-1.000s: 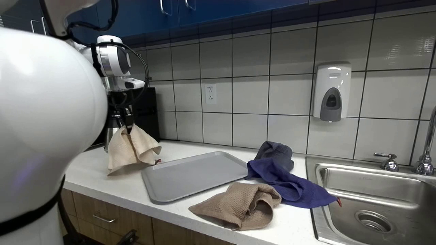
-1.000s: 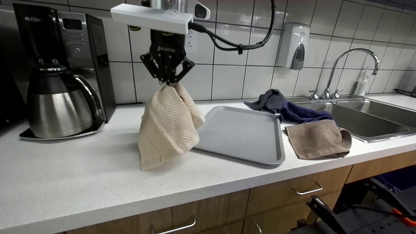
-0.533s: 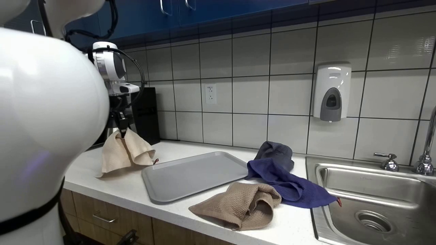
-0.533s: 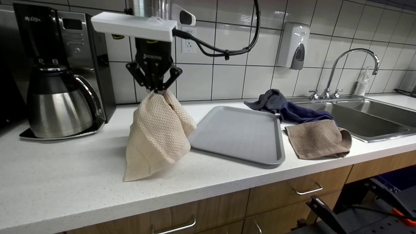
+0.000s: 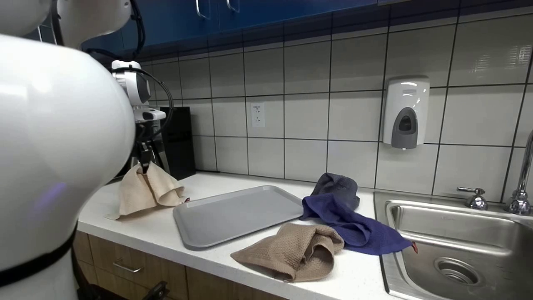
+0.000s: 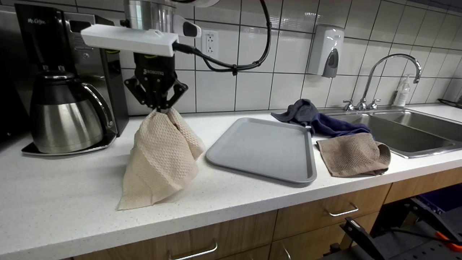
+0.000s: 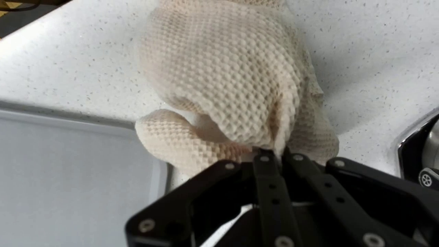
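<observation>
Above the counter [image 5: 154,229], in an exterior view, my gripper [image 5: 144,170] has come down and drifted toward the picture's left over the last second, its jaws clamped around the top of the beige cloth [image 5: 154,191], whose lowest corner now seems to splay onto the surface. In an exterior view, I see the cloth has cleared the gray tray [image 6: 263,150]: a second ago it covered one corner, and now it hangs just beside it, between tray and coffee maker [image 6: 90,68]. The brown cloth [image 6: 353,155], the blue cloth [image 6: 335,124] and the dark gray cloth [image 6: 301,110] by the sink [image 6: 426,152] haven't budged. In the wrist view, I have a fold of beige fabric pinched between the jaws, with the tray at left and the coffee maker's base at right
</observation>
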Robot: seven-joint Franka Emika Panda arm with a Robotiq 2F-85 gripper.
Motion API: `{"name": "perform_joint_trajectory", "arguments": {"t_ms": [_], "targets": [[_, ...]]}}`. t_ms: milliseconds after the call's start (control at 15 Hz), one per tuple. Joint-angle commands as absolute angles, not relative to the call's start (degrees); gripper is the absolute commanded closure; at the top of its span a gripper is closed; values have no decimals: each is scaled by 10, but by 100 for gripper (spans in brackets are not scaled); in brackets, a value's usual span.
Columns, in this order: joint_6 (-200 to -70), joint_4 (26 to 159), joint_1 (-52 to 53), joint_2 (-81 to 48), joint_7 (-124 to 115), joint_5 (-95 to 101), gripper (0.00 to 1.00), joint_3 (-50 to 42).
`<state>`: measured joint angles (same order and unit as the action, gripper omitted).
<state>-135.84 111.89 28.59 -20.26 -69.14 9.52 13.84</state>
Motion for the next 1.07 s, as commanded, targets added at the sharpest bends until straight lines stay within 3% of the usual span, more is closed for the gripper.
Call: {"name": "perform_joint_trajectory", "arguments": {"t_ms": [0,1000], "targets": [[-1327,1076,296,-228,-681,106,99,134],[-1310,1030,305,-293,-670,97,99,119]]}}
